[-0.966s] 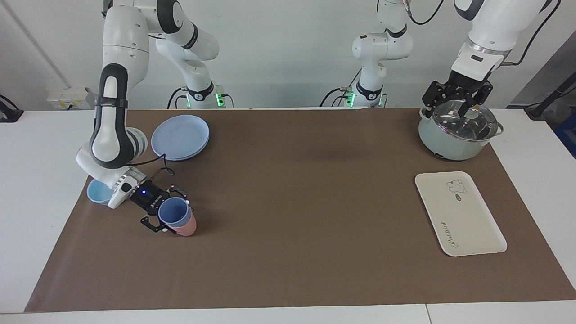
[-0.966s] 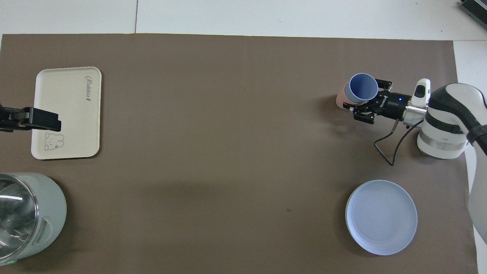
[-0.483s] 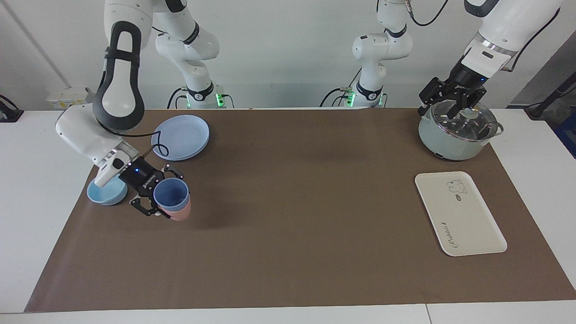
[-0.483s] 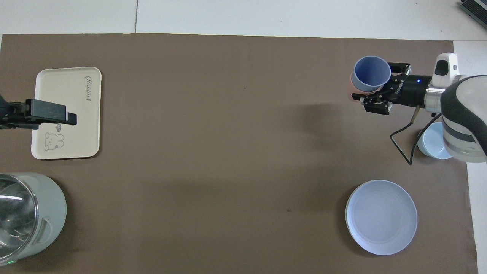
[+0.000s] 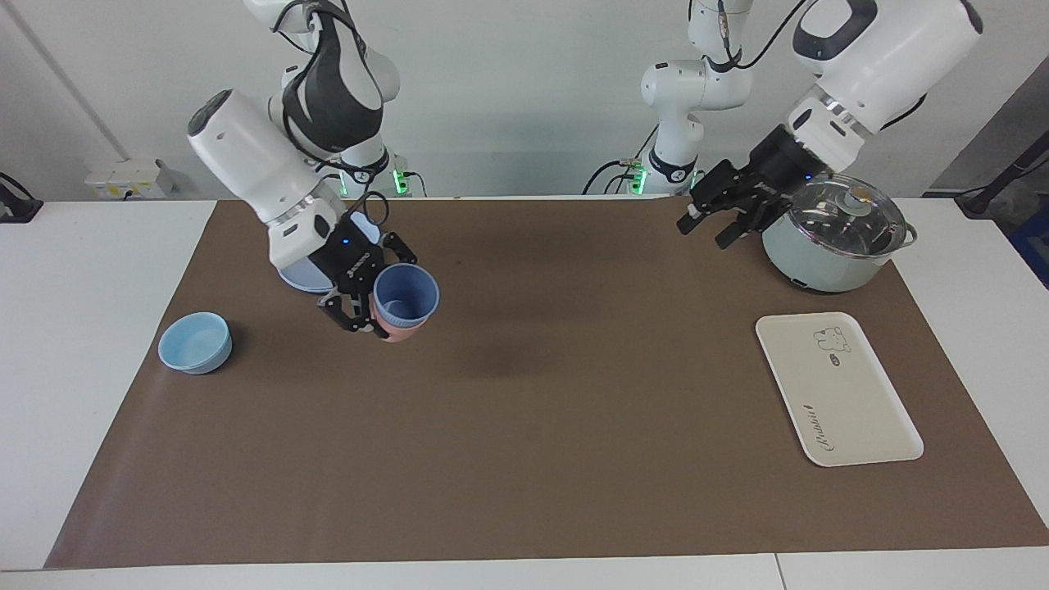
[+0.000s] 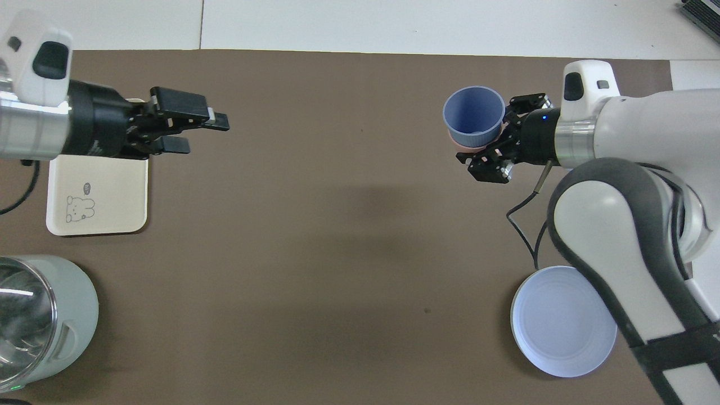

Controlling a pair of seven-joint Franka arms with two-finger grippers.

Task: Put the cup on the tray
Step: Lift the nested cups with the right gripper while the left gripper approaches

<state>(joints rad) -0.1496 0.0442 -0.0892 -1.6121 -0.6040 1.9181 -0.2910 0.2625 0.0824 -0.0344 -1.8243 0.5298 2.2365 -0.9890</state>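
The periwinkle-blue cup (image 5: 406, 297) (image 6: 473, 115) sits nested in a pink cup (image 5: 399, 331). My right gripper (image 5: 370, 297) (image 6: 498, 138) is shut on this stack and holds it upright in the air over the brown mat, well away from the blue plate. The cream tray (image 5: 844, 401) (image 6: 107, 197) lies flat toward the left arm's end of the table, with nothing on it. In the overhead view my left arm covers part of the tray. My left gripper (image 5: 721, 217) (image 6: 194, 132) is open and holds nothing, up in the air over the mat beside the tray.
A pale green pot with a glass lid (image 5: 832, 238) (image 6: 39, 320) stands nearer to the robots than the tray. A round blue plate (image 6: 562, 329) and a light-blue bowl (image 5: 195, 342) lie toward the right arm's end.
My right gripper has lifted the nested cups off the mat and carried them toward the table's middle. My left gripper has swung away from above the tray toward the middle.
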